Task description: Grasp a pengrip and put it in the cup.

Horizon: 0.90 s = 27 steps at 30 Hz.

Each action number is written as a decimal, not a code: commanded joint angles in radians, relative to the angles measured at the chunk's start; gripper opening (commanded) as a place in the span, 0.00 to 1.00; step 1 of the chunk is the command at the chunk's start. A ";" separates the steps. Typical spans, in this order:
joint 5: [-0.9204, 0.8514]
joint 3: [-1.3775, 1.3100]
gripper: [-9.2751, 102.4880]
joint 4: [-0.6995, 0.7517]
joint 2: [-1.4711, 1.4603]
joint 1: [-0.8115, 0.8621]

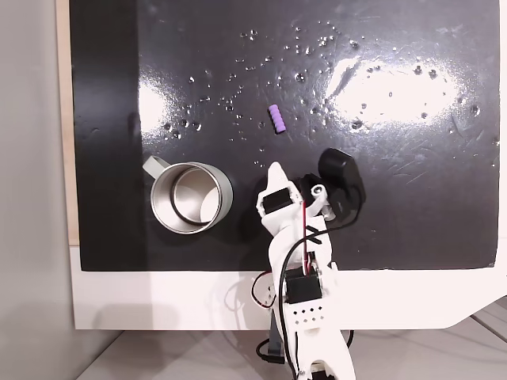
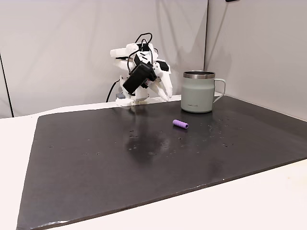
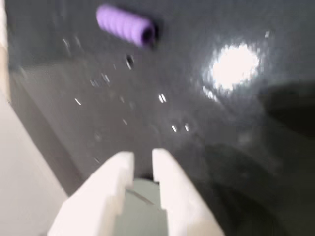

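Observation:
The purple ribbed pengrip (image 1: 276, 119) lies on its side on the black mat (image 1: 412, 198), apart from everything else; it also shows at mid-mat (image 2: 180, 124) and at the top left of the blurred wrist view (image 3: 125, 25). The metal cup (image 1: 225, 199) stands upright to the left of the arm in one fixed view, handle at its upper left, and at the mat's back right (image 2: 196, 96) in the other. My gripper (image 1: 276, 169) hangs folded near the arm's base, well short of the pengrip. Its white fingers (image 3: 167, 172) sit almost together with nothing between them.
A black webcam (image 1: 342, 176) rides on the wrist. Pale glinting specks and light glare scatter over the mat's far half. The arm's white base (image 1: 305, 317) stands on the white table edge, with a wall (image 2: 72, 48) close behind it.

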 commanded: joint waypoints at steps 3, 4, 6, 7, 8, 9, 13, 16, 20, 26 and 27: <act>-0.133 -0.133 0.08 0.092 0.006 -0.164; -0.160 -0.149 0.08 0.120 0.006 -0.186; -0.222 -0.173 0.08 0.175 0.009 -0.213; -0.261 -0.184 0.08 0.201 0.009 -0.215; -0.310 -0.195 0.08 0.225 0.006 -0.215; -0.382 -0.209 0.08 0.250 0.002 -0.207; -0.568 -0.285 0.08 0.342 -0.034 -0.152; -0.652 -0.360 0.08 0.374 -0.092 -0.080; -0.807 -0.511 0.08 0.397 -0.333 0.032; -0.890 -0.864 0.08 0.448 -0.808 0.129; -0.894 -0.917 0.08 0.459 -0.864 0.130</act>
